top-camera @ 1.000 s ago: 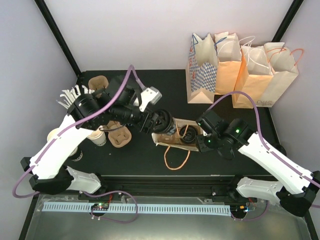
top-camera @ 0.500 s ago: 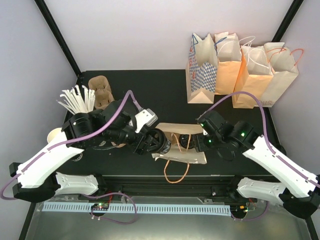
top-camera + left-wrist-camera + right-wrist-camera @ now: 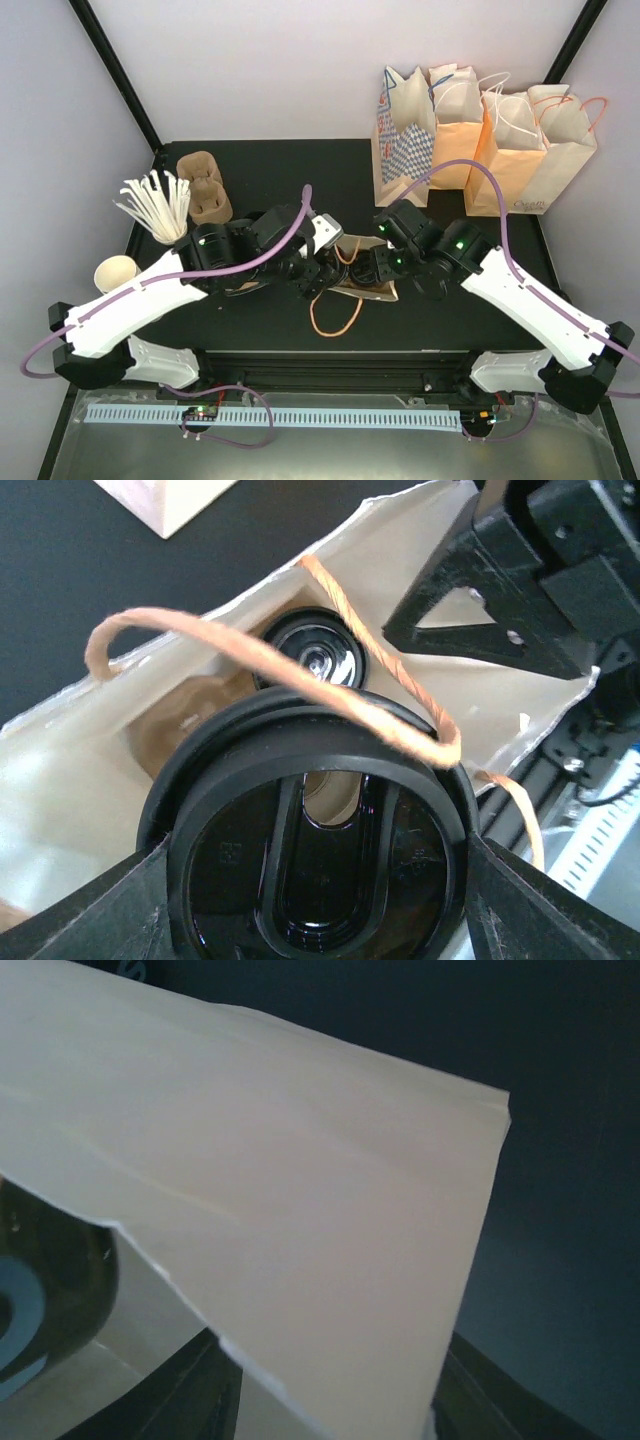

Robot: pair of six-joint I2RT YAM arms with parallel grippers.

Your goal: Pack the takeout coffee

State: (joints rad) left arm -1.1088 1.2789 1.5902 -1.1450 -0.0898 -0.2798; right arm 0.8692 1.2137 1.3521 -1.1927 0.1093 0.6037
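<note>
Glossy black round lid [image 3: 320,880] of the takeout coffee sits clamped in the left gripper [image 3: 318,900] at the matte kraft bag's [image 3: 80,770] mouth; right gripper [image 3: 372,268] probably pinches the bag's edge.

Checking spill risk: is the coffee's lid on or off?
On. The left wrist view shows the black lid seated, held at the open paper bag.

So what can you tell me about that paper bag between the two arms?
The paper bag is tan kraft outside and pale inside, held upright, its mouth facing up toward the left gripper. Thin orange twisted-cord handles loop out front. The right gripper pinches its upper wall, holding the mouth open. A black-lidded cup held by the left gripper sits at the opening; another black lid shows deeper inside.
</note>
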